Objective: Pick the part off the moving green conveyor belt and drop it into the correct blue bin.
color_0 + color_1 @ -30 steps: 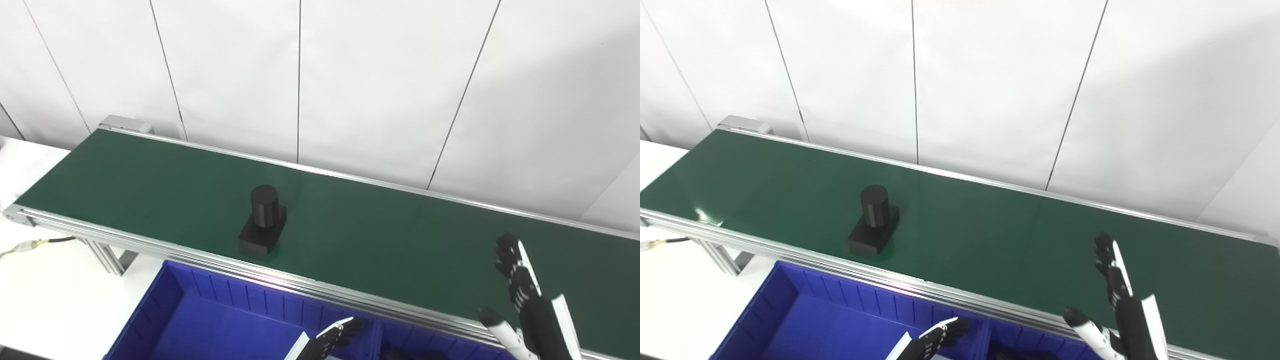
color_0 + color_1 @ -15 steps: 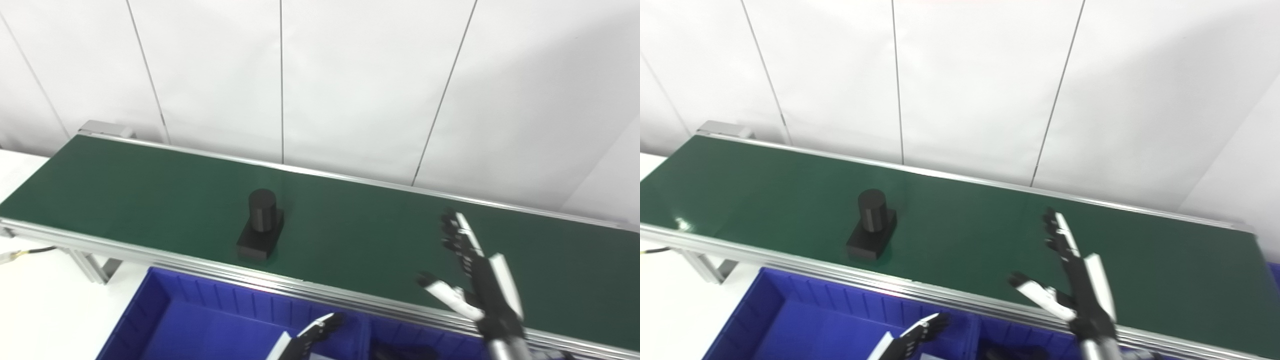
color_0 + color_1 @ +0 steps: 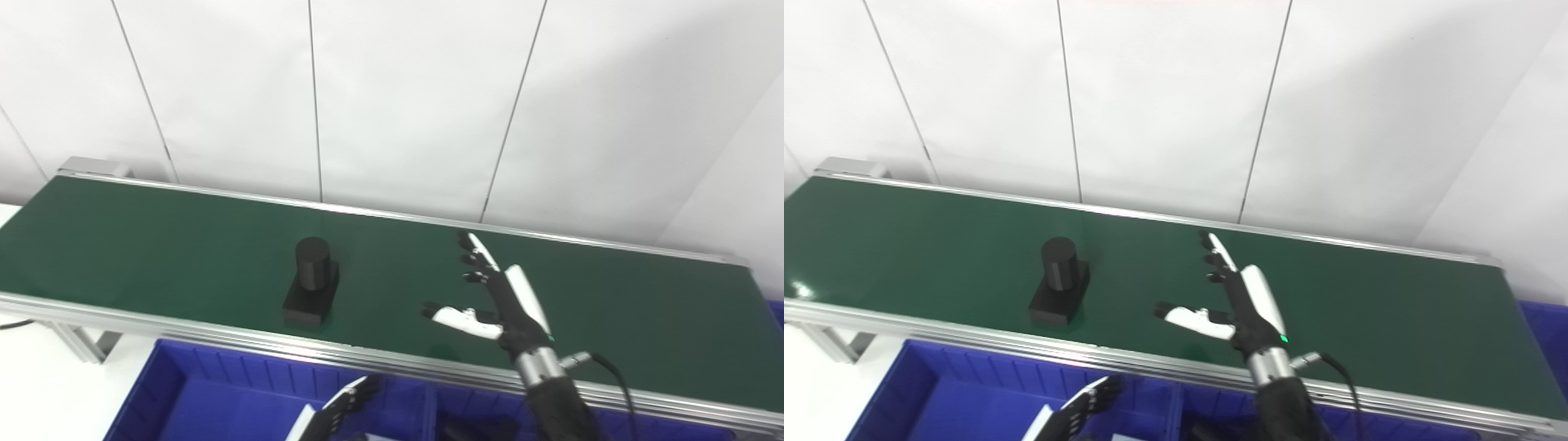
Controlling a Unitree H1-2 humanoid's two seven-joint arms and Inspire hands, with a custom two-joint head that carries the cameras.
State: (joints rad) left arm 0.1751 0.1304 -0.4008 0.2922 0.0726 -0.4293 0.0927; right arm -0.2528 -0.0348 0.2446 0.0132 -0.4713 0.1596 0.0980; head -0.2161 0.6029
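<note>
Left hand (image 3: 334,409) is mostly cut off low over the blue bin (image 3: 202,392), grip unclear; bin contents too dark. Right hand (image 3: 499,300) splayed, empty.

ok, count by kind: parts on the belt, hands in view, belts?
part: 1
hands, left and right: 2
belt: 1
total: 4

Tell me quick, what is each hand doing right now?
Left hand: over the blue bin, mostly cut off; cannot tell.
Right hand: open, empty, over the green conveyor belt.
</note>
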